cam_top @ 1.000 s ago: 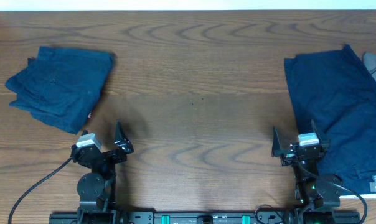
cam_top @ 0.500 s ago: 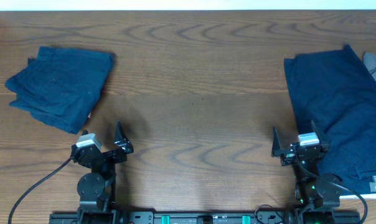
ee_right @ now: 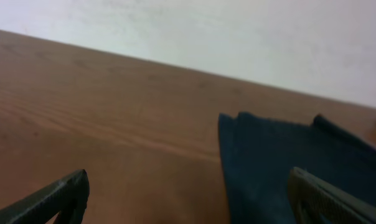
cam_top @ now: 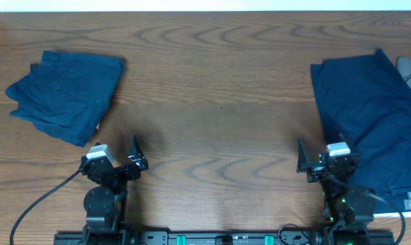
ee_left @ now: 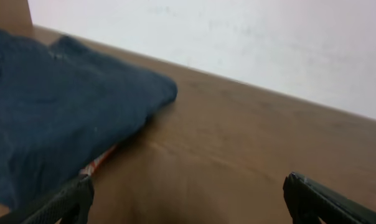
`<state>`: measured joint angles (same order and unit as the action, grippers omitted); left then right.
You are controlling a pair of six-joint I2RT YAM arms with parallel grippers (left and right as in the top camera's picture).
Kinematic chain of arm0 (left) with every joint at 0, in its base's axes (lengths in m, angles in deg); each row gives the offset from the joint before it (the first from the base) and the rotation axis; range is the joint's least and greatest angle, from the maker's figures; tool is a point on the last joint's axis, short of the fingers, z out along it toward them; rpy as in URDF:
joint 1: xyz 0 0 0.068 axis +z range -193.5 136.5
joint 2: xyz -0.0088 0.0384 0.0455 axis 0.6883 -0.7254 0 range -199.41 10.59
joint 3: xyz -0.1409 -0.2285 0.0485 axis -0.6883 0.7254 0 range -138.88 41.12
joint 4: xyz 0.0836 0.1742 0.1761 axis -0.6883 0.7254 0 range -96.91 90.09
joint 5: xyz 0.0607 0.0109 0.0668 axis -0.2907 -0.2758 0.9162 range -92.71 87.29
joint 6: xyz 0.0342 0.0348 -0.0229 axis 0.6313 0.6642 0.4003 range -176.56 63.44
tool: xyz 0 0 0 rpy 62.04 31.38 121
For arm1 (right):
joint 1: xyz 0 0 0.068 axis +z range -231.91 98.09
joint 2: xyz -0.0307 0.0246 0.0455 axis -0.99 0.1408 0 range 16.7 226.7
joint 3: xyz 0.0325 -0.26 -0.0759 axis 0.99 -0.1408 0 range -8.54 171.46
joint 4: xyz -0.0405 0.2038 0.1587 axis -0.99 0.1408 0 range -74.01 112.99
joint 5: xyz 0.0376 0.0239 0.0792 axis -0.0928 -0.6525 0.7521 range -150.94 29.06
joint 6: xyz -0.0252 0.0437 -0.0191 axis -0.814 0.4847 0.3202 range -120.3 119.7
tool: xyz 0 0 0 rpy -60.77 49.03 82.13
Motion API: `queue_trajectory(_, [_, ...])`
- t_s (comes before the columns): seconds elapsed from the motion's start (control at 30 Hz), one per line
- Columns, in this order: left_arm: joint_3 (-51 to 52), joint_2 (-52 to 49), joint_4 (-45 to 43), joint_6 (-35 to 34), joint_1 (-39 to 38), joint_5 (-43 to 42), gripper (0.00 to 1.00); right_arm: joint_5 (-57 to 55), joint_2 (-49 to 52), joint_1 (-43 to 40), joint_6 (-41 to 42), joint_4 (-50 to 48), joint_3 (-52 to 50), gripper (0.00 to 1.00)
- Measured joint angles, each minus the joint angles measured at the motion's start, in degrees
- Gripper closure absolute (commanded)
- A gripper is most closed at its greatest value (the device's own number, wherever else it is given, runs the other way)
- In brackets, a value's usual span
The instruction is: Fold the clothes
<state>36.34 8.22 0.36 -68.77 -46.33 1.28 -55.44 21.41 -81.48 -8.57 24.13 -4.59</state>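
Observation:
A folded stack of navy shorts (cam_top: 66, 95) lies at the far left of the table; it also shows in the left wrist view (ee_left: 51, 118), with a small red-and-white label at its edge. A spread-out pile of navy shorts (cam_top: 369, 116) lies at the right and shows in the right wrist view (ee_right: 287, 168). A bit of grey cloth (cam_top: 409, 71) peeks out at the right edge. My left gripper (cam_top: 113, 151) (ee_left: 188, 199) is open and empty, near the front, just right of the folded stack. My right gripper (cam_top: 326, 153) (ee_right: 188, 196) is open and empty, at the left edge of the pile.
The brown wooden table (cam_top: 212, 102) stretches between the two lots of clothes. A white wall (ee_left: 238, 43) runs behind the table's far edge. A grey tag (cam_top: 409, 199) sits on the pile near the front right corner.
My left arm has shifted very slightly to the right. The clothes have not moved, but the right arm has shifted very slightly.

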Motion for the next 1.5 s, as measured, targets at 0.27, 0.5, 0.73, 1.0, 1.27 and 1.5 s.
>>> queue_trajectory(0.27, [-15.5, -15.6, 10.9, -1.1, 0.0, -0.7, 0.02, -1.8, 21.2, 0.0, 2.3, 7.3, 16.3, 0.01])
queue_trajectory(0.5, [-31.3, -35.3, 23.2, -1.3, 0.0, -2.0, 0.02, -2.3, 49.0, -0.7, 2.9, 20.0, 34.7, 0.01])
queue_trajectory(0.73, [-39.1, -50.2, 27.4, -1.3, 0.0, -7.3, 0.02, -3.8, 70.1, -2.8, 3.1, 22.5, 46.4, 0.03])
queue_trajectory(1.0, [-39.3, -56.9, 27.2, -1.3, 0.0, -10.1, 0.02, -12.7, 84.9, -4.7, 3.4, 16.0, 46.8, 0.26])
queue_trajectory(1.27, [-39.3, -57.1, 26.8, -1.3, 0.0, -10.5, 0.02, -16.7, 95.4, -4.8, 4.0, 7.8, 46.9, 0.41])
queue_trajectory(1.5, [-39.3, -57.1, 26.8, -1.3, 0.0, -10.9, 0.02, -19.1, 98.5, -4.8, 5.7, 3.8, 47.8, 0.99])
